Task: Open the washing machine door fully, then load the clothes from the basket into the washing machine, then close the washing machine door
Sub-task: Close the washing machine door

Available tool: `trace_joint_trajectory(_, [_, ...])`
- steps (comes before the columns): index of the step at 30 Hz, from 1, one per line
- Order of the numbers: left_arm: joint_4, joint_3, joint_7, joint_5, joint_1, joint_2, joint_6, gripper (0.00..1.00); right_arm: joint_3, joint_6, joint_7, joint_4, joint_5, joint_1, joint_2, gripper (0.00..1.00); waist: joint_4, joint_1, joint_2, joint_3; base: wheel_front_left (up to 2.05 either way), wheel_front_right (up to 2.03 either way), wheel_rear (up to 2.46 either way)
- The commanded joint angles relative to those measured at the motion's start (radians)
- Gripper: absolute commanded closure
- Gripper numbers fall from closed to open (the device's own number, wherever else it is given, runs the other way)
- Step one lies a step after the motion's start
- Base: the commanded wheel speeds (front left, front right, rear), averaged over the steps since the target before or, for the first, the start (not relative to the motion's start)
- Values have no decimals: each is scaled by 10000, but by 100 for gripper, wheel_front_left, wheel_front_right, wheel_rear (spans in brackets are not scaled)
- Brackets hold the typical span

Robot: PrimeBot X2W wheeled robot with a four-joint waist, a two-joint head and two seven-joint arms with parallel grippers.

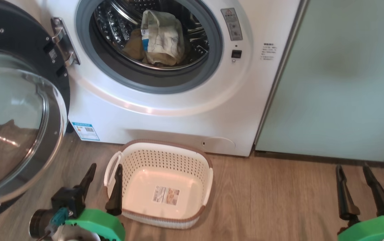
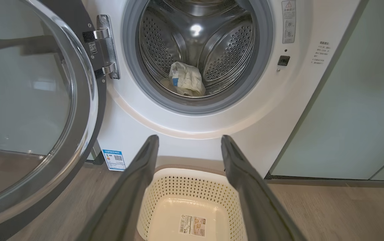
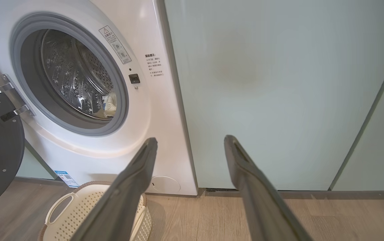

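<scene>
The white washing machine (image 1: 185, 117) stands with its round door (image 1: 14, 120) swung wide to the left, glass bowl facing out. Pale yellow clothes (image 1: 160, 38) lie inside the steel drum, also seen as clothes (image 2: 186, 80) low in the drum. On the wood floor in front sits the cream basket (image 1: 135, 157), with nothing in it but the label on its bottom. My left gripper (image 1: 106, 167) is open at the basket's left handle, holding nothing. At the lower right my right gripper (image 1: 351, 167) is open over bare floor.
Pale green cabinet panels (image 1: 339, 77) stand right of the machine. A blue QR sticker (image 1: 85, 131) marks the machine's lower left. The open door takes up the left side; wood floor (image 1: 272, 194) stretches between basket and right gripper.
</scene>
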Motion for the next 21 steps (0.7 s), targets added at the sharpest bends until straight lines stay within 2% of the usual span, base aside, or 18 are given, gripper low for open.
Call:
trace_joint_trajectory(1, [-238, 472, -44, 63, -387, 156, 30, 0, 197, -29, -20, -297, 41, -182, -99, 0, -9, -1, 0, -17, -191, 232, -42])
trace_joint_trajectory(10, [-217, 411, -33, 0, -405, 135, -90, 0, 141, -29, 6, -342, 25, -159, -83, 0, 45, -1, 0, -21, -157, 168, -11])
trace_joint_trajectory(21, [-262, 469, -43, 44, -452, 196, -114, 0, 133, -29, -20, -317, 31, -197, -65, 0, 125, -1, 0, 101, -42, 42, 0])
